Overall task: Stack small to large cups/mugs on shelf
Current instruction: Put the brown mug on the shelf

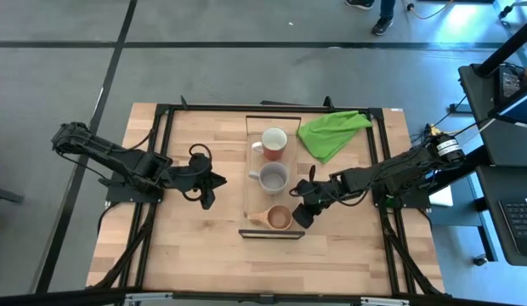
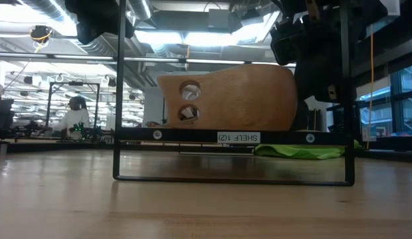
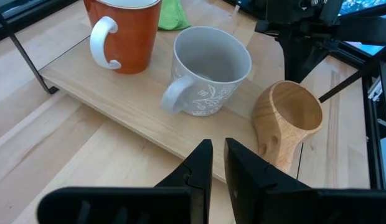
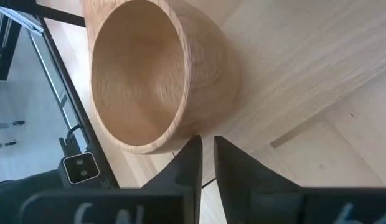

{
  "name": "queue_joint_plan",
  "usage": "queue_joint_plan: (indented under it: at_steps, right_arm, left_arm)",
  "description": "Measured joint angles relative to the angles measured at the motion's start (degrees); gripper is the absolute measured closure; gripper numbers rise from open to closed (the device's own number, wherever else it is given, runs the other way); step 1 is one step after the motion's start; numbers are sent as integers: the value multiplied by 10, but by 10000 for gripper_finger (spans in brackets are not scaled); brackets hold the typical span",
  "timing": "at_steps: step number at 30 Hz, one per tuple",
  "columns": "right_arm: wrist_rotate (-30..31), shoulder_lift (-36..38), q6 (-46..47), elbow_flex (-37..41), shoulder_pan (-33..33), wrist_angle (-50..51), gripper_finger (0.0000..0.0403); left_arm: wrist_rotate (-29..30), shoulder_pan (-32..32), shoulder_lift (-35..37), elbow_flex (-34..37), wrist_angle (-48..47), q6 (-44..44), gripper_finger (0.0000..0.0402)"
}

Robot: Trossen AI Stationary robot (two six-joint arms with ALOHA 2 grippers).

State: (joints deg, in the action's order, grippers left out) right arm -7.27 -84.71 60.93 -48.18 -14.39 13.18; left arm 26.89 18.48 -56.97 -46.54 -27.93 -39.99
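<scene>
The shelf [image 1: 253, 200] lies mid-table and carries three cups, all upright on their bases. The red mug [image 1: 274, 142] stands at the far end, the grey mug [image 1: 272, 178] in the middle, and the small wooden cup [image 1: 279, 218] at the near end. They also show in the left wrist view: the red mug [image 3: 121, 31], the grey mug [image 3: 211, 68] and the wooden cup [image 3: 289, 118]. My right gripper [image 1: 301, 212] is shut just right of the wooden cup [image 4: 143, 74]. My left gripper [image 1: 209, 185] is shut, left of the shelf, touching nothing. My right gripper's shut fingertips [image 4: 194, 149] come slanting down from the table's right side and stand by the wooden cup's rim [image 4: 162, 140]. I cannot tell whether they touch it.
A bright green cloth [image 1: 331, 132] lies at the table's far right, beside the shelf. A black metal frame [image 1: 161, 153] runs around the table's edges. The shelf's near end has a black metal edge [image 2: 232, 137].
</scene>
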Motion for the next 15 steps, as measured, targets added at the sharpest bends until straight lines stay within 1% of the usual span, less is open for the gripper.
queue_joint_plan:
  at_steps: [15]
  right_arm:
    - [1,-3,0,0,3,-25,360]
  left_arm:
    - [-1,-13,0,0,0,1,366]
